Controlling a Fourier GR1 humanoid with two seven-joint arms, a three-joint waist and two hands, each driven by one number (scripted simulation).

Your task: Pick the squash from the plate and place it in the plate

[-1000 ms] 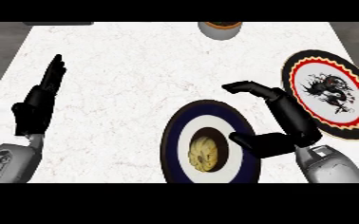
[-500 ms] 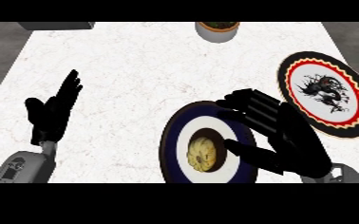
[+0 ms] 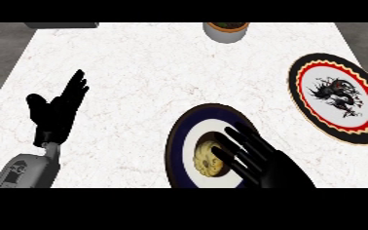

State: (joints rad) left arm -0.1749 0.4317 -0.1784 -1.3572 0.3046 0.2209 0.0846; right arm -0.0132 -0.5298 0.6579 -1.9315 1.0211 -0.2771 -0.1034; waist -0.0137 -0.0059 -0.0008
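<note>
Since the earlier frame, the right hand has come down over the dark-rimmed plate, and its fingers, spread and nearly straight, now lie across the right edge of the squash; they do not curl round it yet. Left of that plate, the left hand rests open over the marble counter, fingers up. By my judgement the task has barely begun: the squash sits in the plate's dark brown centre, ungrasped, and the lift and carry to the red-rimmed plate, right of the dark-rimmed one, remain. Its long axis seems to run toward the far pot, though partly hidden
</note>
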